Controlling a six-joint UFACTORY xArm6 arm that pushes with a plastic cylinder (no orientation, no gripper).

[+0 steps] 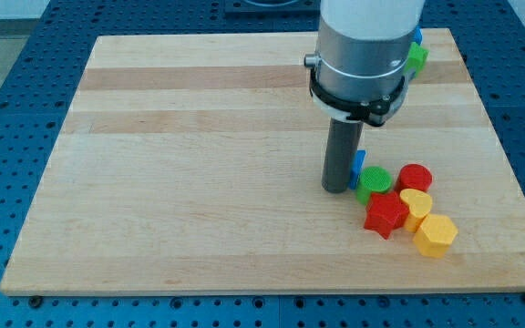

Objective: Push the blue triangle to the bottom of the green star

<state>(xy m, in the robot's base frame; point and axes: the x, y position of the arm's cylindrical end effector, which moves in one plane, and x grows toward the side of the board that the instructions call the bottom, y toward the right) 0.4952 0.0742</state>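
On the wooden board [199, 182], right of centre: my tip [337, 189] down on the surface, bare rod, nothing clamped or pinched. Blue block [359, 164] touching the rod's right side, mostly hidden, shape not clear; probably the blue triangle. Just right of it a cluster: green cylinder [374, 180], red cylinder [415, 177], red star [386, 215], yellow heart-like block [416, 203], yellow hexagon [436, 235], all packed close. Green star [416, 58] at the view's top right, partly behind the arm housing [367, 55], another bit of blue [417, 37] beside it, too hidden to name. Step in hand, by judgement: early, contact made with the blue block but well apart from the star. Next move calls for getting below the blue block and pushing toward the view's top, steering clear of the green cylinder. Risk: dragging the cluster along.
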